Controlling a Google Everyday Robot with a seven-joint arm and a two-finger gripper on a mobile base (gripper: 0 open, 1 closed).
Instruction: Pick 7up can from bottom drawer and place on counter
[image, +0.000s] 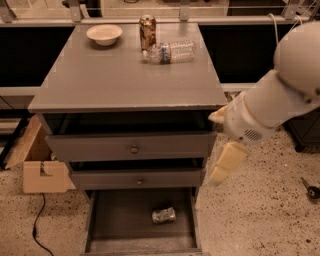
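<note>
The 7up can (163, 215), small, silvery and dented, lies on its side on the floor of the open bottom drawer (105, 225), right of the middle. The counter (120, 75) is the grey cabinet top above it. My white arm reaches in from the right, and its pale gripper (223, 164) hangs beside the cabinet's right front corner, level with the middle drawer. It is above and to the right of the can, well apart from it, and holds nothing that I can see.
On the counter's far part stand a white bowl (104, 34), a brown-gold can (147, 32) and a clear plastic bottle (169, 52) lying on its side. Two upper drawers (134, 148) stand slightly open. A cardboard box (42, 172) sits on the floor at left.
</note>
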